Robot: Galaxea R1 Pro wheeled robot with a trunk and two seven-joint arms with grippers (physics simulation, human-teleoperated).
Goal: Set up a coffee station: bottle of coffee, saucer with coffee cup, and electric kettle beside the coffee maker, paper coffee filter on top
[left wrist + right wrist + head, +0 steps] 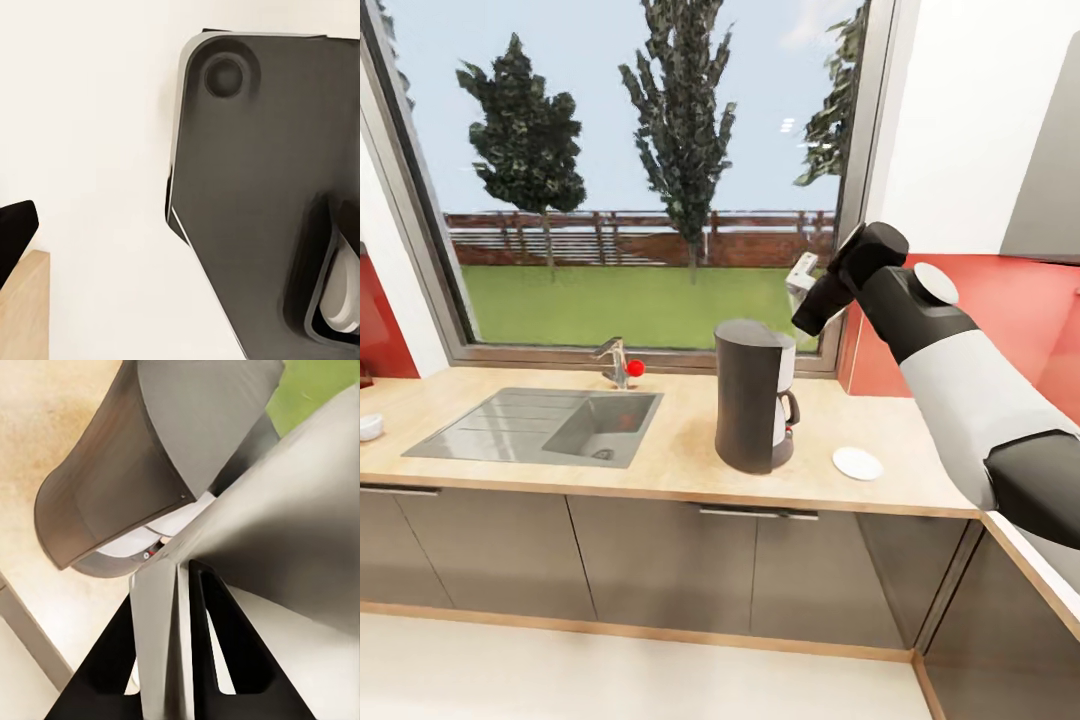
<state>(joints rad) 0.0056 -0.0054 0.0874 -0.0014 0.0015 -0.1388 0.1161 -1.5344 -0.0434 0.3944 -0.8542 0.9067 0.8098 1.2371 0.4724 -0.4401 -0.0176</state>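
My right gripper (pixel 176 660) has its jaws pinching the paper coffee filter (pixel 247 502), just above the coffee maker (pixel 753 408). Beside that on the worktop (pixel 680 440) lies the saucer (pixel 857 463). Filter pending; cup, bottle, kettle remain.

Home kitchen, simulator render; beige wood-look worktop (pixel 690 450) over glossy grey cabinet fronts (pixel 650 560); inset steel sink (pixel 540 425) with tap (pixel 615 362); coffee maker (pixel 752 410) on top; red backsplash (pixel 1000 330); big window (pixel 650 170) onto lawn, trees, fence.
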